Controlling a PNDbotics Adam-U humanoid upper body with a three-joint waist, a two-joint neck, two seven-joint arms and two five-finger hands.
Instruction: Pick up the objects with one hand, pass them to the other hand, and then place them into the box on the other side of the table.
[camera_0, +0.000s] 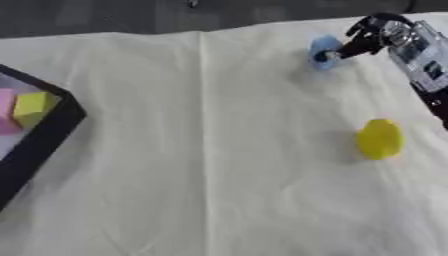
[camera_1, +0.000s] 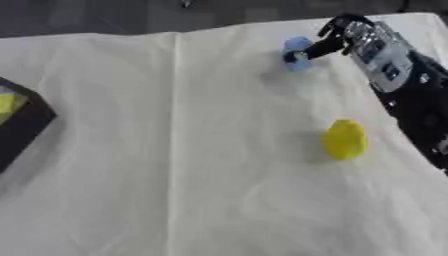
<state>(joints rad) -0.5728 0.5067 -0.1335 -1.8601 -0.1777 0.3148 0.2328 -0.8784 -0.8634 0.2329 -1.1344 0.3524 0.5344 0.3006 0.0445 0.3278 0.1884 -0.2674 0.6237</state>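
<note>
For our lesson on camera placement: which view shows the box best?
The left eye view. There the box shows its black rim and the pink block and yellow block inside. The right eye view shows only a corner and a sliver of yellow.

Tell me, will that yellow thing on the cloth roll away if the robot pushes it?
Possibly. The yellow object looks rounded, so a nudge might roll or rock it. The wrinkled white cloth beneath would probably slow it. It looks small and solid, likely light.
</note>
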